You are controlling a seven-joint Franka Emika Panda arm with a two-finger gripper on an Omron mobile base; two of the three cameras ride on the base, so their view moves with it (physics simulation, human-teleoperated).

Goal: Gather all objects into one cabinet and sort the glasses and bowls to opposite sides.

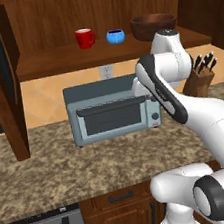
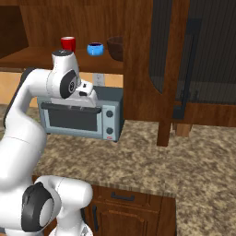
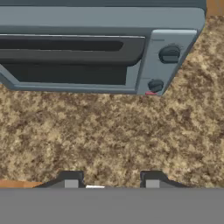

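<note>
Red mug [image 1: 85, 38], blue bowl [image 1: 115, 36] and brown bowl [image 1: 152, 24] sat shelved; the gripper [image 3: 111, 181], part-open and empty, should rise toward twelve o'clock, clearing the toaster oven [image 1: 113, 111].

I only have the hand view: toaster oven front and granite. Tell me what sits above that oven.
Observer: An open cabinet shelf runs above the toaster oven, and a red mug stands on it.
Operator: Name what's beside the mug.
Observer: A small blue bowl stands to its right, apart from it.
</note>
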